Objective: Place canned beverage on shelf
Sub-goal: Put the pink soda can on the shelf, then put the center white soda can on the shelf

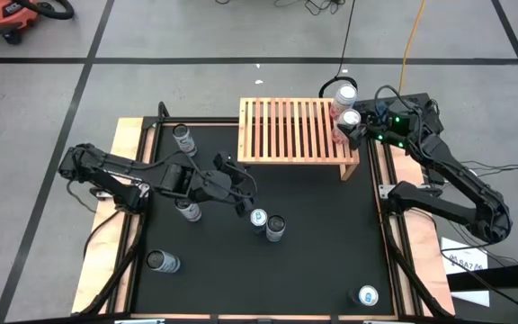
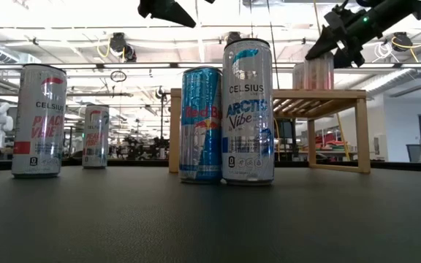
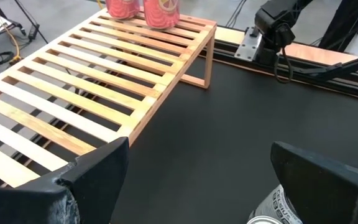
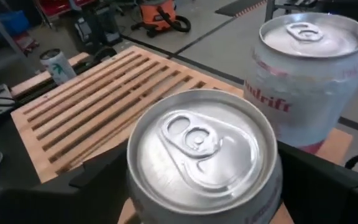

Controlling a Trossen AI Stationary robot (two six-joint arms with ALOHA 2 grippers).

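The light-wood slatted shelf [image 1: 295,131] stands on its short legs at the table's far middle. Two pink cans stand upright on its right end: the far one [image 1: 346,94] and the near one [image 1: 350,120]. My right gripper [image 4: 204,171] is open, its fingers [image 4: 101,174] on either side of the near can's upper part [image 4: 201,143]; I see no touch. My left gripper [image 1: 241,193] is open and empty above the mat, near a blue can [image 1: 258,218] and a white can [image 1: 276,228].
More cans stand on the black mat: two at the left [image 1: 184,139] [image 1: 188,211], one near left [image 1: 163,262], one near right [image 1: 368,295]. The shelf's left and middle slats [image 3: 73,93] are bare. A can top [image 3: 275,208] shows below my left gripper.
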